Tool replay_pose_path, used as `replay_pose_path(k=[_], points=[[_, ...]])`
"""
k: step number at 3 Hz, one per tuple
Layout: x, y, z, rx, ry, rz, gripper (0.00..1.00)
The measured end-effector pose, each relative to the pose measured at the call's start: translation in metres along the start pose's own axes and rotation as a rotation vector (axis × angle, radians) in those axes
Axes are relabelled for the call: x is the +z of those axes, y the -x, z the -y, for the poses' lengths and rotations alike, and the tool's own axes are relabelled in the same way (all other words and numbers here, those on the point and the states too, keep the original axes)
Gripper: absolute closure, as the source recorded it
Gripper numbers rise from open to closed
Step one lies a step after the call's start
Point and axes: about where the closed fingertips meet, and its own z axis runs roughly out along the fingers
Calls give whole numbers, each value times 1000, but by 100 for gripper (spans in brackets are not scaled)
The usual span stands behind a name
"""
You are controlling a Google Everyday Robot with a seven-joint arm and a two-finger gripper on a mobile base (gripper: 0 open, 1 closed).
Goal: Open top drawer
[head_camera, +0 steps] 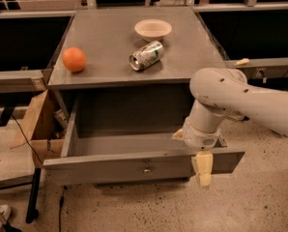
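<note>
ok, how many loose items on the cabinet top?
3: an orange near the left edge, a can on its side mid-top, a bowl behind it. The pincer hangs over the front panel of the open top drawer, right of its knob. Nothing looks hidden.

Top drawer (134, 166) wide open under the tabletop (110, 37), claw (202, 167) at its front panel's right end

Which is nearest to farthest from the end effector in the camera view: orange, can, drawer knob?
The end effector hangs over the right end of the top drawer, at its front panel.
1. Knob: to its left, at the centre of the front panel.
2. Can: lying mid cabinet top.
3. Orange: near the top's left edge.
</note>
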Motion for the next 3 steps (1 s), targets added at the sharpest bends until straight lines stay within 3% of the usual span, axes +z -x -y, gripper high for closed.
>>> replay_pose_path(k=[2, 3], points=[[6, 7, -22, -16, 93, 3, 41], [2, 5, -27, -12, 111, -12, 64]])
